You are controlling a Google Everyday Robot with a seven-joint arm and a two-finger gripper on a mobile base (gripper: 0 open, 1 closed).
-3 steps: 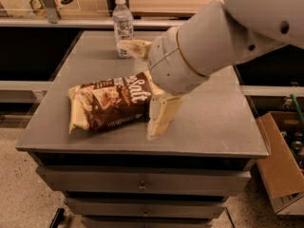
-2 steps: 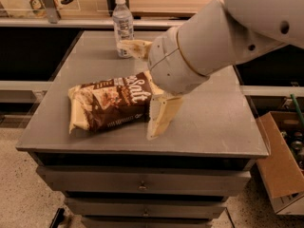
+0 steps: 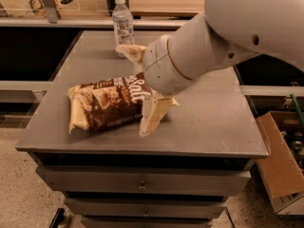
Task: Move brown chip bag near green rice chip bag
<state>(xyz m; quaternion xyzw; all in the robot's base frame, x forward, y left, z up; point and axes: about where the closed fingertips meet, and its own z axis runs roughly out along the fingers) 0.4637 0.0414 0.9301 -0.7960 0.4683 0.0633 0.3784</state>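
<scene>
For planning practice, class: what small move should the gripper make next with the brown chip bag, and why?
Probably lower the fingers around the brown chip bag: the gripper is just above and to the right of its lettered end, fingers open. The green rice chip bag is not in view.

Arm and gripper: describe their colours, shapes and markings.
The arm is a bulky, rounded white shell with a thin tan ring line near the wrist and a small dark hole higher up. No cables show. The gripper, at the right end of the brown chip bag, has two flat, tapered cream-yellow fingers.
</scene>
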